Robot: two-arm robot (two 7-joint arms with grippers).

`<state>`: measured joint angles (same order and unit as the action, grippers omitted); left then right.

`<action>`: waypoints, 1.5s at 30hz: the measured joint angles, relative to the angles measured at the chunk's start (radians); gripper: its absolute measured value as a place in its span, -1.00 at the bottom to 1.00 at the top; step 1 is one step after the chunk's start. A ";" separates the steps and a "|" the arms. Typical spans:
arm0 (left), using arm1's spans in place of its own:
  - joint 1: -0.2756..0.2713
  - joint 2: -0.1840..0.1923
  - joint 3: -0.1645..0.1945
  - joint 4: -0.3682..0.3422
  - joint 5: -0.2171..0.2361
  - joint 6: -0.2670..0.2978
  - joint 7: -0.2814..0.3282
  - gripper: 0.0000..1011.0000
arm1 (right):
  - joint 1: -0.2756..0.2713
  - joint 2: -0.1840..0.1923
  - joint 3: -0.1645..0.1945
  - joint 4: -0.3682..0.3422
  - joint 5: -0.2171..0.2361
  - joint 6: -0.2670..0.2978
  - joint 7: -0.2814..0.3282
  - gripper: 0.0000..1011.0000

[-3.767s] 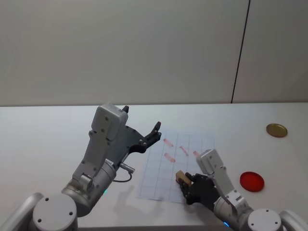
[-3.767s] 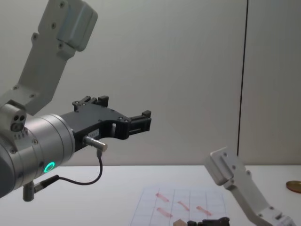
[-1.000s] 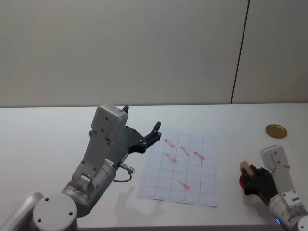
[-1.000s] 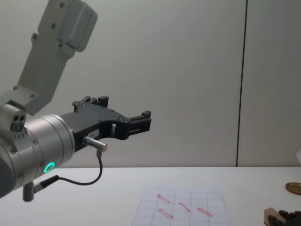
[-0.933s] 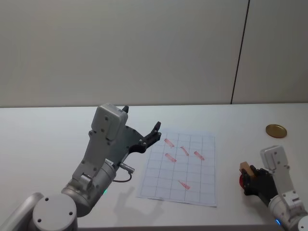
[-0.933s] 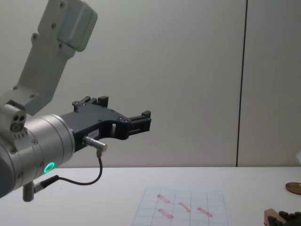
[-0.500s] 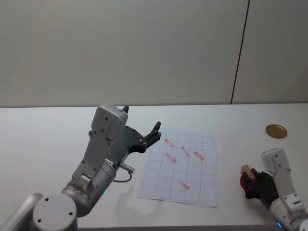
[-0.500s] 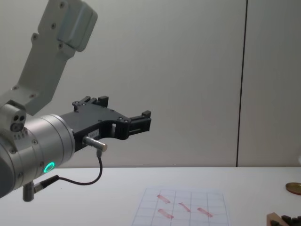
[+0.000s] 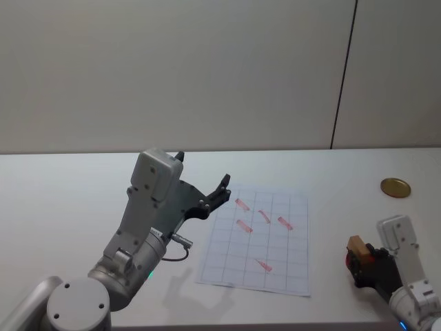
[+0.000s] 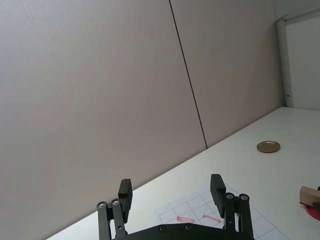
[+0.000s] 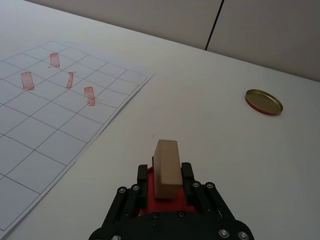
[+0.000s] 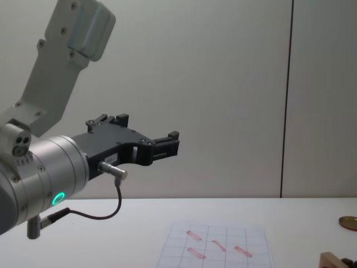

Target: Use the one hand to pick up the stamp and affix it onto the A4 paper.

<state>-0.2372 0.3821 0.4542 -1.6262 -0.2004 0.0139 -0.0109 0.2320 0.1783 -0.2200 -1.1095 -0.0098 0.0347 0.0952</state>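
White tabletop [image 9: 62, 207] is filling the lower half of the head view, backed by a plain grey wall. Nearest, at the lower right corner, the right gripper [image 9: 365, 262] is opening to let go of the stamp [image 9: 357, 245] upright between its fingers, sitting over a red disc [image 11: 145, 192] on the table. Open table is lying between it and the right edge of the A4 paper [image 9: 275, 276], at lower centre, which is carrying five reddish marks. Higher, left of centre, the left gripper [image 9: 213, 193] is hanging raised with its fingers spread apart, holding nothing. Farther off, at the right edge, a golden lid [image 9: 395, 187] is lying flat, well apart from the sheet.
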 joint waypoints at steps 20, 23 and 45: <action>0.000 0.000 0.000 0.000 0.000 0.000 0.000 0.96 | -0.017 0.008 0.009 -0.037 0.003 -0.029 0.000 0.88; 0.000 0.000 0.000 0.000 0.000 0.000 0.000 0.96 | -0.026 0.012 0.011 -0.060 0.007 -0.032 0.000 0.98; 0.000 0.000 0.000 0.000 0.000 0.000 0.000 0.96 | -0.155 0.068 0.046 -0.303 0.089 -0.071 0.010 0.98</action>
<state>-0.2372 0.3821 0.4542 -1.6262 -0.2004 0.0138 -0.0110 0.0770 0.2462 -0.1743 -1.4125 0.0789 -0.0367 0.1051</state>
